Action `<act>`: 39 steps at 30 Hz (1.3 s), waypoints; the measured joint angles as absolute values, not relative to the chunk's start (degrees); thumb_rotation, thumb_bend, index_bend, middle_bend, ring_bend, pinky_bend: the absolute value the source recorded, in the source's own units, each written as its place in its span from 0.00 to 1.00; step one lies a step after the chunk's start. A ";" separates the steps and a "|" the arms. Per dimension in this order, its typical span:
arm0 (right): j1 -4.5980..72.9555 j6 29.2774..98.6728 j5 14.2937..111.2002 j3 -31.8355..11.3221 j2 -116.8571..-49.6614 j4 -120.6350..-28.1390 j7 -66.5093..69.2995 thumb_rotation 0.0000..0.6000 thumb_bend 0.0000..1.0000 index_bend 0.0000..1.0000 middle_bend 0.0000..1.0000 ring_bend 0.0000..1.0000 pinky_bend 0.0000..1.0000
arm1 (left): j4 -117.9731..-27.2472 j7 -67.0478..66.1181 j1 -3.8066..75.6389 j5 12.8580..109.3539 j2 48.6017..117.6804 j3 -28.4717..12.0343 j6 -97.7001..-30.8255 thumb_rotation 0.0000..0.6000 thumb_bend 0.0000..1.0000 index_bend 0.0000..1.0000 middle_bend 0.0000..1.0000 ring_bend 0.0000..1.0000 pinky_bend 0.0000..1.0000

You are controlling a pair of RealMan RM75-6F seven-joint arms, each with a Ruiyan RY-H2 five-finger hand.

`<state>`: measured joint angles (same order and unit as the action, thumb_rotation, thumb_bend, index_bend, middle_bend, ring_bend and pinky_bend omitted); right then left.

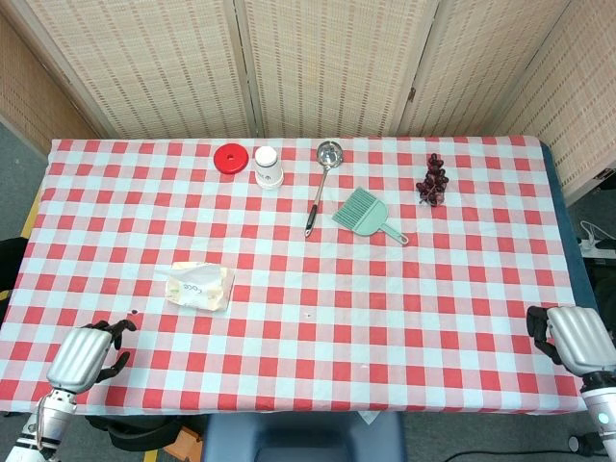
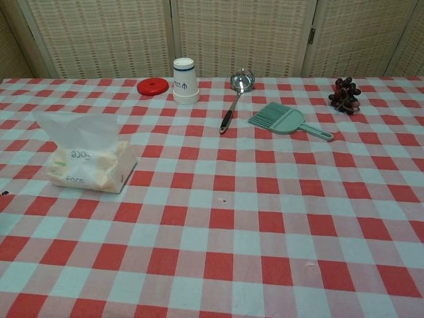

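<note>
My left hand (image 1: pixel 89 351) hovers over the near left corner of the red-and-white checked table (image 1: pixel 385 318), fingers loosely bent and apart, holding nothing. Nearest to it is a soft pack of tissues (image 1: pixel 200 286) (image 2: pixel 89 159), a little further in. My right hand (image 1: pixel 575 337) hangs at the near right edge, also holding nothing, far from every object. Neither hand shows in the chest view.
Along the far side lie a red round lid (image 1: pixel 231 158) (image 2: pixel 153 86), an upturned white cup (image 1: pixel 268 166) (image 2: pixel 185 81), a metal ladle (image 1: pixel 322 183) (image 2: pixel 235 99), a teal dustpan (image 1: pixel 367 215) (image 2: pixel 285 120) and dark grapes (image 1: pixel 432 180) (image 2: pixel 346 96). Woven screens stand behind.
</note>
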<state>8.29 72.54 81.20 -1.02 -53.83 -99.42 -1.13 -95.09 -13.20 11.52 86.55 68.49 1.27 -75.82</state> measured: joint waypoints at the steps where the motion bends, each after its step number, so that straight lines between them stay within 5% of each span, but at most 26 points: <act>1: 8.29 72.53 81.25 -0.99 -53.82 -99.43 -1.14 1.00 1.00 0.95 0.80 0.65 0.86 | -95.07 -13.21 11.54 86.42 68.50 1.27 -75.70 1.00 0.37 0.38 0.57 0.46 0.58; 9: 8.20 72.66 81.52 -0.81 -53.81 -99.52 -1.25 1.00 1.00 0.95 0.80 0.65 0.86 | -94.63 -13.14 11.58 87.14 68.82 1.02 -76.58 1.00 0.37 0.35 0.59 0.48 0.58; 13: 8.17 72.74 81.51 -0.82 -53.89 -99.60 -1.31 1.00 1.00 0.95 0.80 0.65 0.86 | -93.81 -12.55 11.83 87.56 69.30 -0.19 -78.07 1.00 0.37 0.24 0.81 0.81 0.81; 19: 8.16 72.74 82.10 -0.56 -53.80 -99.63 -1.43 1.00 1.00 0.95 0.80 0.65 0.86 | -92.66 -11.38 15.40 87.53 69.73 -3.72 -76.68 1.00 0.37 0.23 0.94 0.96 0.93; 30: 8.00 73.12 82.62 -0.46 -53.48 -99.34 -0.22 1.00 1.00 0.95 0.80 0.65 0.86 | -90.52 -13.26 23.57 81.73 72.26 -9.19 -67.77 1.00 0.39 0.29 1.00 1.00 1.00; 39: 8.28 72.43 82.52 -0.38 -53.55 -99.26 -0.59 1.00 1.00 0.95 0.80 0.65 0.86 | -85.12 -16.41 28.66 75.96 77.37 -11.25 -62.71 1.00 0.39 0.23 1.00 1.00 1.00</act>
